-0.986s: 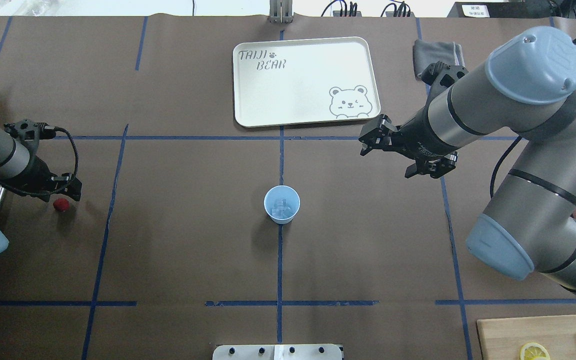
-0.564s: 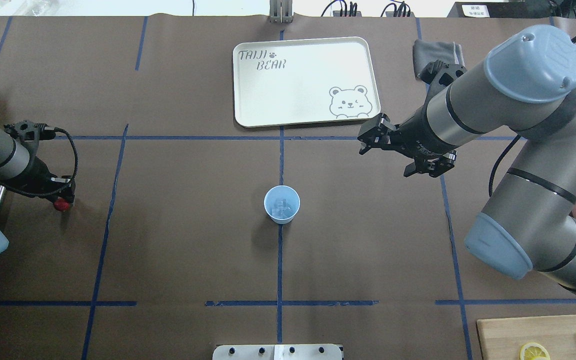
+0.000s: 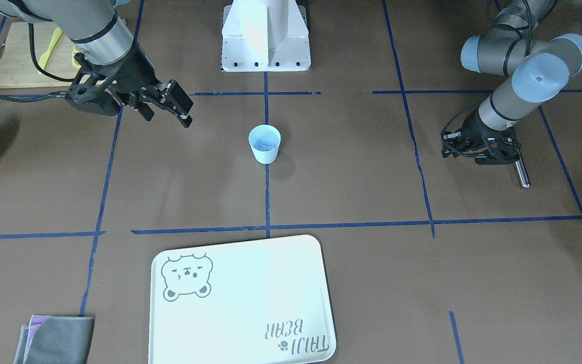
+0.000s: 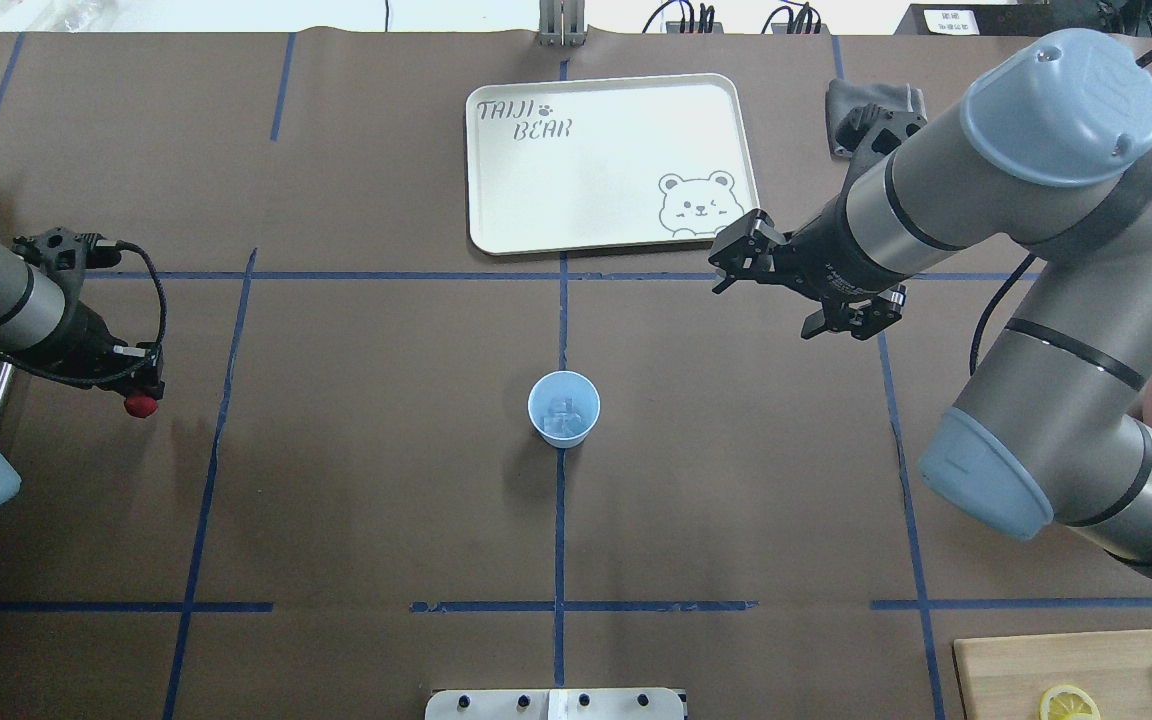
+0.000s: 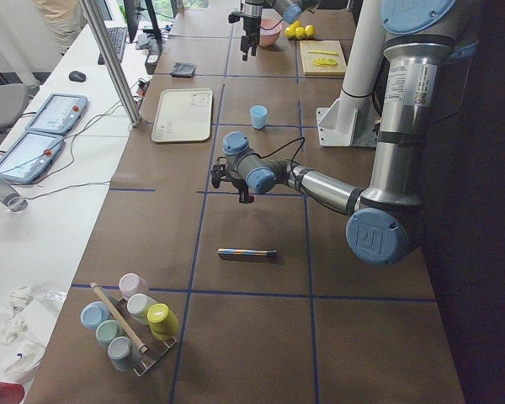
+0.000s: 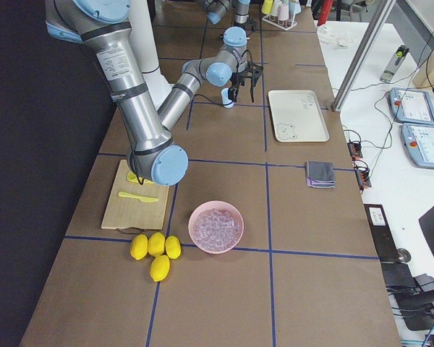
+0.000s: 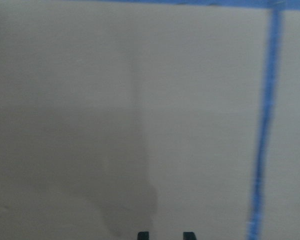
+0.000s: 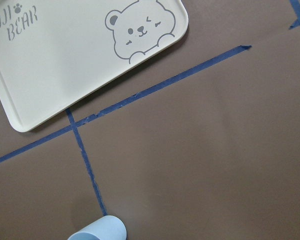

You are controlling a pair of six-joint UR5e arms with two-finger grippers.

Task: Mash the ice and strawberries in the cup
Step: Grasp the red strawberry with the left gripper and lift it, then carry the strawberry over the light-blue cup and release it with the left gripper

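My left gripper (image 4: 143, 393) is nipped tight on the small red strawberry (image 4: 142, 405), out at the brown desk's (image 4: 386, 480) left. I'd carry it level to the pale-blue tapered cup (image 4: 563, 408) at centre, clear ice lumps (image 4: 564, 414) inside. Farther off, my right gripper (image 4: 726, 262) hangs wide open, empty.

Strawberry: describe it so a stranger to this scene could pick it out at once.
On the brown table, look far out to the robot's left of the light-blue cup in the middle, where the left gripper points down. The strawberry is the small red lump at its fingertips, the only red thing there.
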